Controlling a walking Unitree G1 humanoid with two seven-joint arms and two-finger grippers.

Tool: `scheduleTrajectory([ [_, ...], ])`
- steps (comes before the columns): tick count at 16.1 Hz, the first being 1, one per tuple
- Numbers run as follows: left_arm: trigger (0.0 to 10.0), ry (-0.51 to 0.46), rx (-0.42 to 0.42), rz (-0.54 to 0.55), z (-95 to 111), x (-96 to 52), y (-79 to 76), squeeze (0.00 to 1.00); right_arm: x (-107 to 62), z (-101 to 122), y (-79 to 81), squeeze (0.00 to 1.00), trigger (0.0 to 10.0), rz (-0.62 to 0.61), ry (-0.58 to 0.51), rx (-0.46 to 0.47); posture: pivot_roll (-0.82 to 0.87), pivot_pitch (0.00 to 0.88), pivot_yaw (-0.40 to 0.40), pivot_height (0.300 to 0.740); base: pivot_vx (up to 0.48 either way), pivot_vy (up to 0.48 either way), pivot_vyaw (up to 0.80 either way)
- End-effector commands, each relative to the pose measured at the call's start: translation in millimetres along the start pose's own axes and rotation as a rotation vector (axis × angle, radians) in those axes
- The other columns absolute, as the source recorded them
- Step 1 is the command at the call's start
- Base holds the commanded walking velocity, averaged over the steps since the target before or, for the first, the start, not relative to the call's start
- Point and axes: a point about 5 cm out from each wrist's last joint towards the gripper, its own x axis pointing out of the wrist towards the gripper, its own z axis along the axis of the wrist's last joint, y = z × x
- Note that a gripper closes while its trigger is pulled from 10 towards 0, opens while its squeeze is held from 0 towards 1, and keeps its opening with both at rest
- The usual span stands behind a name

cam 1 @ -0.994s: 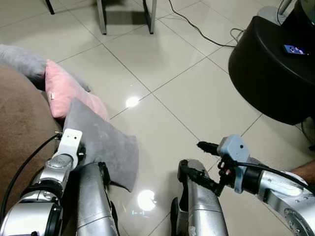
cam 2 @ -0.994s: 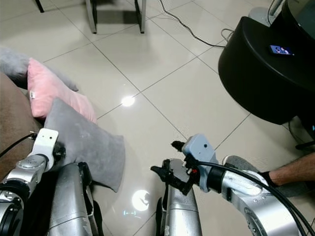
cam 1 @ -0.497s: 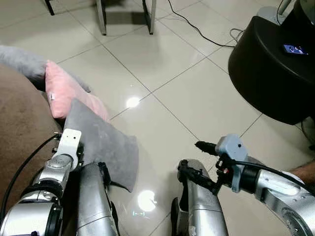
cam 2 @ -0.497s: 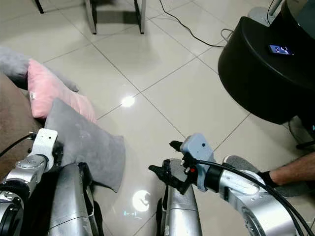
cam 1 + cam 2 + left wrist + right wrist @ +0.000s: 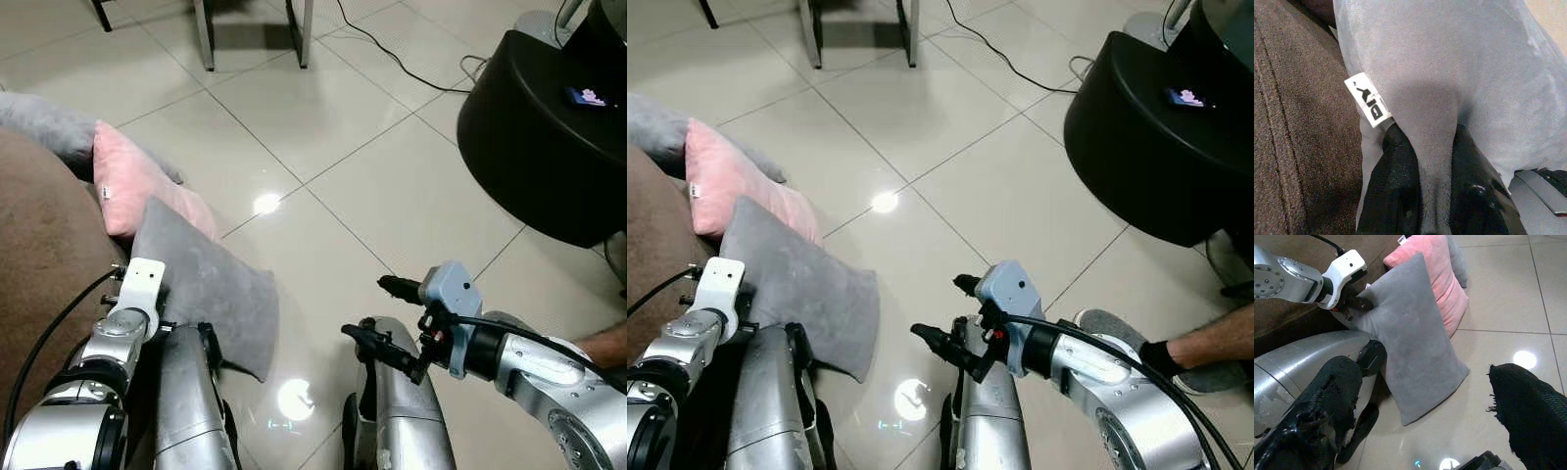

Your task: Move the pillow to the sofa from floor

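Since a second ago the right pincer (image 5: 380,311) has swung across toward the robot's left, its arm drawn in over the right leg; the left arm and the grey pillow (image 5: 211,282) sit as they did.

The tiled floor (image 5: 323,186) carries everything. Along its left edge rises the brown sofa (image 5: 44,255), and at its far right corner stands a round black stool (image 5: 549,137) with a small lit device (image 5: 592,97) on top. A black cable (image 5: 392,54) runs over the tiles at the far edge, near the legs of a piece of furniture (image 5: 253,29).

The grey pillow leans tilted against the sofa front, its lower corner on the floor and its upper edge raised. A pink pillow (image 5: 132,181) stands just behind it, touching it, and a further grey cushion (image 5: 49,122) lies past that against the sofa.

The left pincer (image 5: 1425,191) is closed on a fold at the grey pillow's edge, one black finger on each side of the cloth, beside a white label (image 5: 1367,100). The right pincer hovers above the floor, fingers (image 5: 1327,401) spread wide and holding nothing, aimed at the grey pillow.

A person's foot (image 5: 1176,354) rests on the floor at the right edge.
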Motion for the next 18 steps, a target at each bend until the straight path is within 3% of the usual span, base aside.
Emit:
scheduleTrajectory([
  [1,0.0,0.066,-0.011,-0.034,-17.3,-1.3,-6.2,0.00,-0.9,-2.5,0.0,0.00,10.0,-0.008,0.008,-0.007,-0.10,0.196,-0.071,0.512,0.000,0.000,0.00],
  [7,0.0,0.044,-0.056,-0.065,-14.0,-0.4,-14.6,0.00,5.3,-8.7,-4.7,0.00,10.0,-0.028,0.007,-0.012,-0.08,0.139,-0.049,0.512,0.000,0.000,0.00],
  [11,0.0,0.025,-0.153,-0.079,-8.3,1.3,-28.5,0.00,17.6,-20.0,-25.1,0.00,10.0,-0.158,0.004,-0.036,-0.06,0.041,-0.014,0.512,0.000,0.000,0.00],
  [12,0.0,-0.006,-0.188,-0.086,-0.1,2.2,-30.7,0.00,18.7,-21.3,-31.4,0.00,10.0,-0.224,0.002,-0.053,-0.07,0.023,-0.001,0.512,0.000,0.000,0.00],
  [15,0.0,-0.206,-0.263,-0.178,39.4,0.1,-43.0,0.00,19.3,-19.8,-42.8,0.00,10.0,-0.374,-0.069,0.007,-0.08,0.000,0.054,0.512,0.000,0.000,0.00],
  [18,0.0,-0.420,-0.284,-0.218,64.3,-23.9,-52.8,0.00,20.0,-21.9,-52.9,0.00,10.0,-0.522,-0.099,0.029,-0.07,0.000,0.080,0.512,0.000,0.000,0.00],
])
